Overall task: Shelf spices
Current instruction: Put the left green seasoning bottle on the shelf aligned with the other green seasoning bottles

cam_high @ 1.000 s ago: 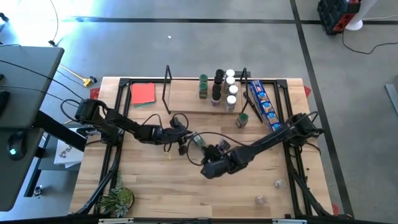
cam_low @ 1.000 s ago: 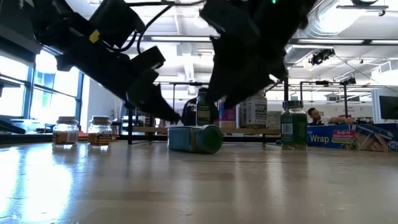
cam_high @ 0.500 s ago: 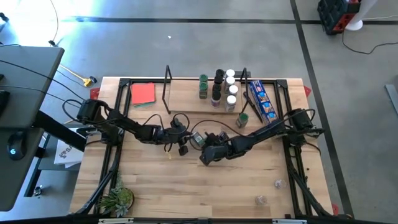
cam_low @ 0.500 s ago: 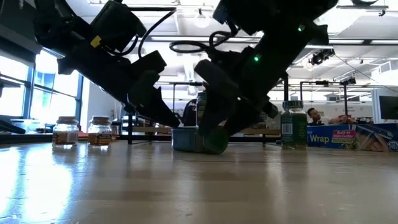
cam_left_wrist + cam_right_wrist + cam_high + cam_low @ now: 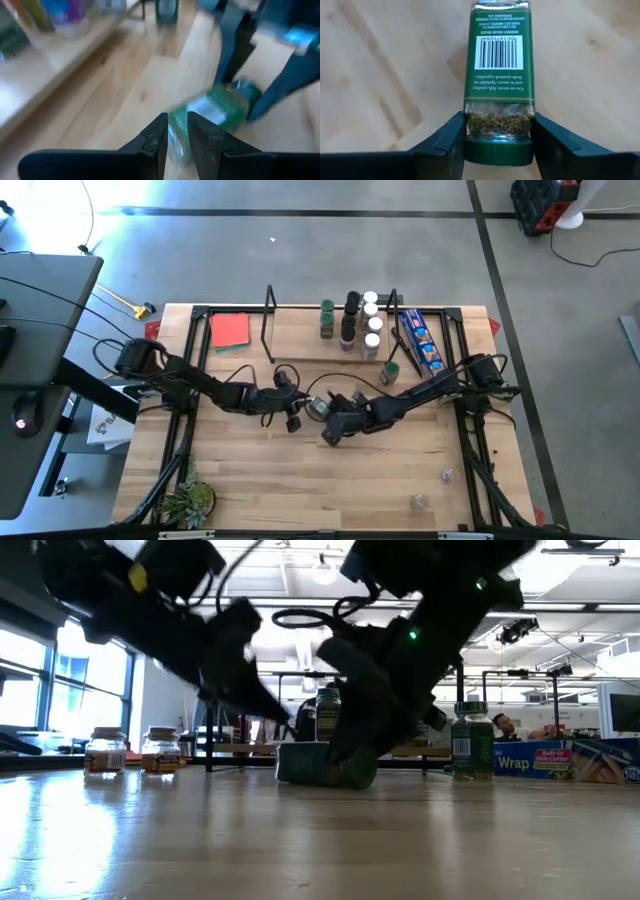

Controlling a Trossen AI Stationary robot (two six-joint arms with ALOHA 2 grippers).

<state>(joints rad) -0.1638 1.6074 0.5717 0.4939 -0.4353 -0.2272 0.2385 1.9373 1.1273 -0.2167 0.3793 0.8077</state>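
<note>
A spice jar (image 5: 498, 75) with a green label and a green lid (image 5: 499, 152) lies on its side at mid-table (image 5: 318, 406). My right gripper (image 5: 498, 131) is shut on it, reaching in from the right (image 5: 333, 420). Just left of the jar, my left gripper (image 5: 176, 125) hovers (image 5: 293, 416) with its fingers a narrow gap apart and nothing between them. Several more spices (image 5: 350, 320) stand upright on the low wooden shelf (image 5: 300, 348) at the far side. One green-lidded jar (image 5: 390, 372) stands on the table in front of the shelf. My right gripper pinches the jar between its two fingers (image 5: 447, 145) at the clear glass band (image 5: 472, 122) beside the lid. The fingers slant down from the table's right and near side, one on each side of the jar. The jar lies on the table, lid end toward the wrist.
A long blue box of plastic wrap lies right of the shelf, a red card (image 5: 230, 330) left of it. Black uprights (image 5: 270, 320) end the shelf. A small plant (image 5: 190, 500) sits near left, and two small things (image 5: 432, 488) lie near right.
My right gripper has gone toward the table's far edge and down, from the near side of the lying jar onto it, and now straddles the jar's lid end. The jar still lies on its side at mid-table.
</note>
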